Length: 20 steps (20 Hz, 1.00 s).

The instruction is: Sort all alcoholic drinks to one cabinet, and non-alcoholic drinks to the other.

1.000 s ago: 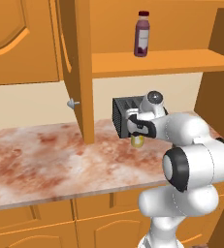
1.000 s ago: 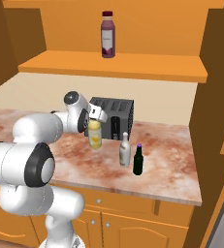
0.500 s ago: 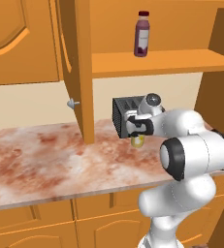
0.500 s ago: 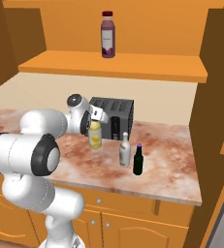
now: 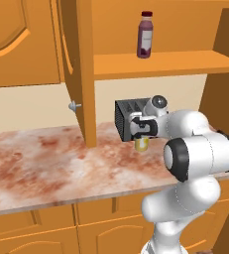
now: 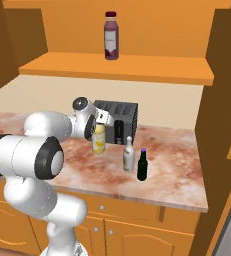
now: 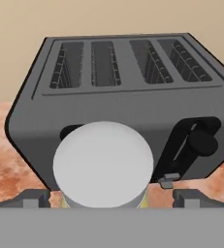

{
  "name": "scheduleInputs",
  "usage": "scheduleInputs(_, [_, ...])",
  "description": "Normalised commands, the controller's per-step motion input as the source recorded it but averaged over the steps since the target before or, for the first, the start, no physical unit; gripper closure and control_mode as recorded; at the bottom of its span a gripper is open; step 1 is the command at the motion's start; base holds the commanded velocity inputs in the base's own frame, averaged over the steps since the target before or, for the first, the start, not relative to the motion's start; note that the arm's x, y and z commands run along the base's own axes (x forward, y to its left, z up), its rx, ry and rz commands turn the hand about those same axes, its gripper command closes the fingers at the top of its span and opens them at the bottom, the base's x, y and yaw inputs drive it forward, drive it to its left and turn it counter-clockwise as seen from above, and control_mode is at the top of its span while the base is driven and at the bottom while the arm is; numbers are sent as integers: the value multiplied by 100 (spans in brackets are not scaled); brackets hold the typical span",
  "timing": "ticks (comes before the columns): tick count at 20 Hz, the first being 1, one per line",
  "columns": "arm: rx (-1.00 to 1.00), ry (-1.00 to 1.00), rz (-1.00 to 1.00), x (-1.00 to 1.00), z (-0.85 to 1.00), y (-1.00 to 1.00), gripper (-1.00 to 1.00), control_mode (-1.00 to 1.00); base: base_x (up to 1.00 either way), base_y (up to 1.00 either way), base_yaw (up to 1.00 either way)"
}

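Pale-yellow plastic bottle [image 6: 99,139] with a white cap [image 7: 104,164], standing upright on the counter [image 6: 177,170] just in front of a dark toaster [image 6: 118,121], framed by the pincer [image 7: 105,196] with its two tips spread wide to either side of the cap and closed on nothing yet. Lined up from above, apparently for a grab at the neck or shoulder before a lift to the shelf. Already set up on the open cabinet's shelf [image 6: 137,70]: purple bottle with a red cap [image 6: 111,35], evidently the soft-drink side. Waiting near the yellow one on the marbled counter: slim whitish glass bottle [image 6: 129,155] and dark green-black bottle with a purple cap [image 6: 143,165], close together, apart from the arm, likely bound for the other cabinet. Closed cabinet door [image 5: 17,44] at left.
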Motion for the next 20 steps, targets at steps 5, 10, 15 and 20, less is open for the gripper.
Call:
scheduleInputs(5, [0,0,3,14,-18,-2,-100,-100,0,0,0])
scheduleInputs(10, [0,0,3,3,-38,0,100,-100,0,0,0])
scheduleInputs(15, [0,0,1,0,-10,0,100,-100,0,0,0])
scheduleInputs(20, [0,0,0,-1,-4,0,100,-100,0,0,0])
